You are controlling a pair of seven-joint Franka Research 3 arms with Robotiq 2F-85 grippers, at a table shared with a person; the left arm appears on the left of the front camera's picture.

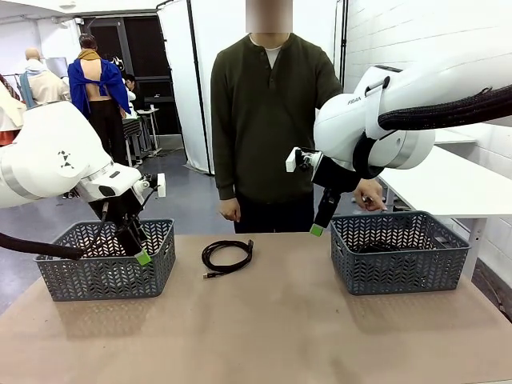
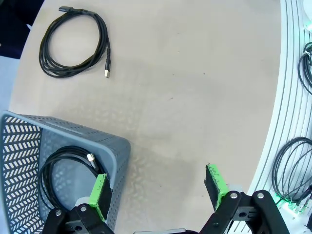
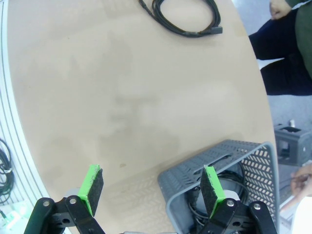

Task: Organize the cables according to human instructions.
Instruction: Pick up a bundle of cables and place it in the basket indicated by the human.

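Observation:
One black coiled cable (image 1: 226, 257) lies on the table between two grey baskets; it also lies at the top of both wrist views (image 2: 73, 44) (image 3: 185, 19). My left gripper (image 1: 138, 252) hangs open at the left basket's (image 1: 108, 256) inner corner. In the left wrist view its fingers (image 2: 100, 195) straddle the basket wall (image 2: 117, 151), and another coiled cable (image 2: 63, 168) rests inside. My right gripper (image 1: 320, 226) hangs open, holding nothing, beside the right basket's (image 1: 398, 250) left wall. Dark cable loops (image 3: 233, 176) lie in that basket (image 3: 219, 158). The person (image 1: 272, 120) stands behind the table.
One of the person's hands (image 1: 370, 196) hovers over the right basket's far rim, the other (image 1: 230, 210) hangs at the table's far edge. A white ribbed strip (image 2: 285, 97) with thin black cords on it borders the table on my side.

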